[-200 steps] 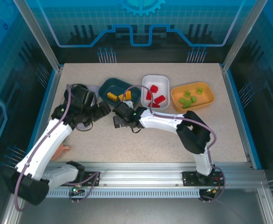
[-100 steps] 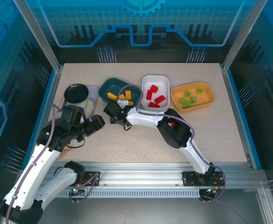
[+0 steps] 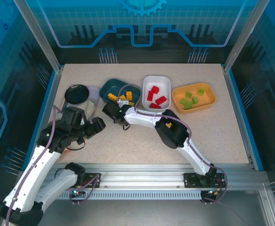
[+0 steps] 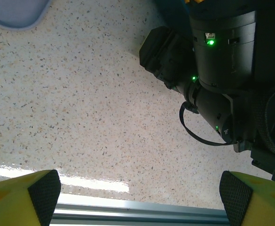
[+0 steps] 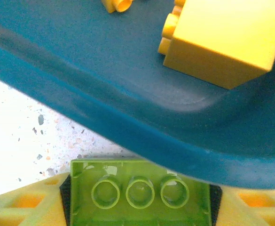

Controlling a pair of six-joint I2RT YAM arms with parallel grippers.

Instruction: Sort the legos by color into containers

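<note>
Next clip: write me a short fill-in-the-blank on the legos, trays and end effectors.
The right end effector is shut on a ___ lego.
The red legos lie in the ___ tray.
The dark teal tray holds only ___ legos.
The left end effector is open and holds ___.
Missing words: green, white, yellow, nothing.

Overhead rear view — close, downward wrist-cams

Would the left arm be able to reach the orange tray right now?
Probably not: the left gripper sits far left, and the right arm lies across its way to the orange tray.
</note>
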